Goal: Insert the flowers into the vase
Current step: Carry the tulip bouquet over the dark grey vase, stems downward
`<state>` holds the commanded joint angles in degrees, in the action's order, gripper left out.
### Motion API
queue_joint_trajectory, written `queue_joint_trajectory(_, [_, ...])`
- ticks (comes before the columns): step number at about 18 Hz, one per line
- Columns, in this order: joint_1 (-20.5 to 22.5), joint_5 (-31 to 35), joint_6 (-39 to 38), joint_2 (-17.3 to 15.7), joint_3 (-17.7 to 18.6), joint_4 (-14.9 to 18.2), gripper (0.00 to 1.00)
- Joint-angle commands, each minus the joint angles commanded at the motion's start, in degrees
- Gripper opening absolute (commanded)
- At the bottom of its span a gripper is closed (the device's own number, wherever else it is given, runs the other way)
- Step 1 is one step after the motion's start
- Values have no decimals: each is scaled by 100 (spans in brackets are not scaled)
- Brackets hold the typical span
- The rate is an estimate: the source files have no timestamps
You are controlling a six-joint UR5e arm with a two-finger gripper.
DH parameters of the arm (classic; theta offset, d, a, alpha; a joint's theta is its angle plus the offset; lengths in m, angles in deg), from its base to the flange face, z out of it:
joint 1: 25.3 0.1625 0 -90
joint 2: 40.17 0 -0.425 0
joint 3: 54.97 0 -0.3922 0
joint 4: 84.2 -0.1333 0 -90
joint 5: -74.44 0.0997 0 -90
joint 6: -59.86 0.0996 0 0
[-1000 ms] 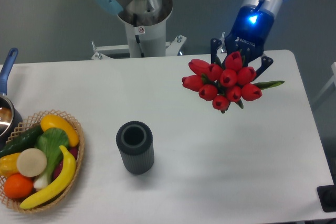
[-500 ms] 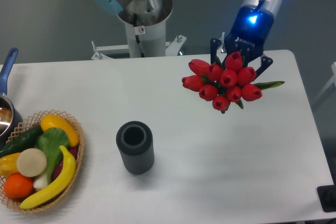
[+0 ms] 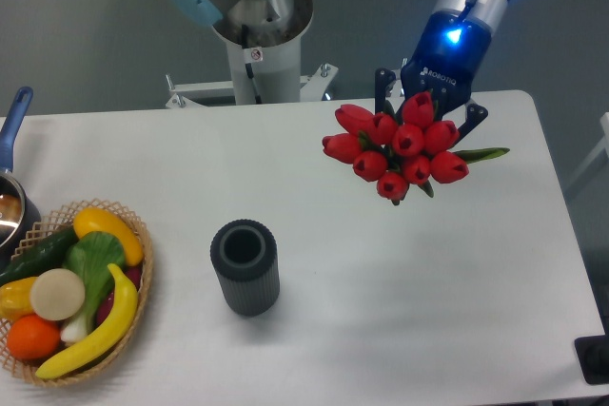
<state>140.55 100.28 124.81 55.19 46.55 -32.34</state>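
The flowers (image 3: 398,147), a tight bunch of red tulips with green leaves, hang in the air above the right back part of the table, heads toward the camera. My gripper (image 3: 427,102) is shut on their stems, which are hidden behind the blooms; its dark fingers show on either side of the bunch. The vase (image 3: 245,266), a dark grey ribbed cylinder with a round open mouth, stands upright at the table's front middle, well to the left of and nearer than the flowers. Nothing is in its mouth.
A wicker basket (image 3: 141,278) of fruit and vegetables sits at the front left. A pot with a blue handle (image 3: 13,121) is at the left edge. The arm's base column (image 3: 255,45) stands behind the table. A dark object (image 3: 595,358) is at the lower right.
The gripper and the flowers have shifted slightly left. The vase and the basket have not moved.
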Motion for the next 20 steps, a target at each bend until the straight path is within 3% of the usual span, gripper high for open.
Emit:
queue_joint_trajectory(4, [-114,-360,26,88,-79,-9,42])
queue_joint_trajectory(9, [-605,-554,44,97,-141,-26,42])
queue_joint_trajectory(20, [-1116,-2285,290,299,-88,-105,42])
